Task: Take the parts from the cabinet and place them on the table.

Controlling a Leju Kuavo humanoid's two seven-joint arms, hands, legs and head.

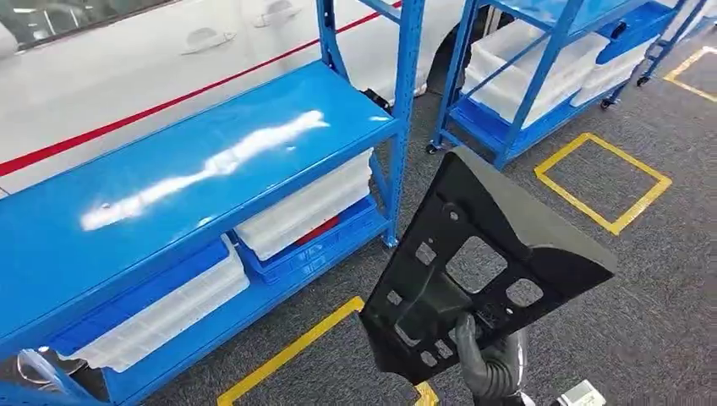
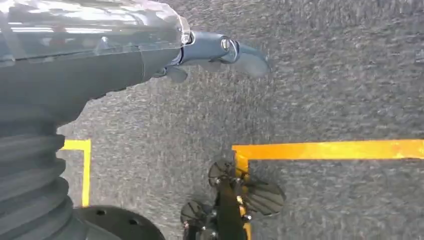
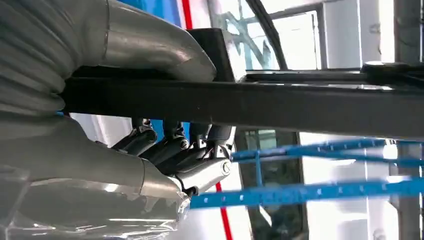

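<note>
A black plastic panel (image 1: 541, 228) with several cut-outs stands upright in the lower right of the head view, tilted a little. My right hand (image 1: 489, 362) grips it from below at its lower edge. In the right wrist view the panel (image 3: 300, 107) runs edge-on across the picture, with the thumb (image 3: 150, 50) on one side and the dark fingers (image 3: 175, 150) curled against the other. My left hand (image 2: 150, 60) hangs over the grey floor with a finger (image 2: 225, 50) stretched out and nothing in it.
A blue shelf unit (image 1: 186, 169) stands to the left, with white bins (image 1: 304, 207) on its lower level. A second blue rack (image 1: 541, 76) with white bins is at the back right. Yellow floor markings (image 1: 604, 182) lie on grey carpet. A white car body (image 1: 127, 76) is behind the shelf.
</note>
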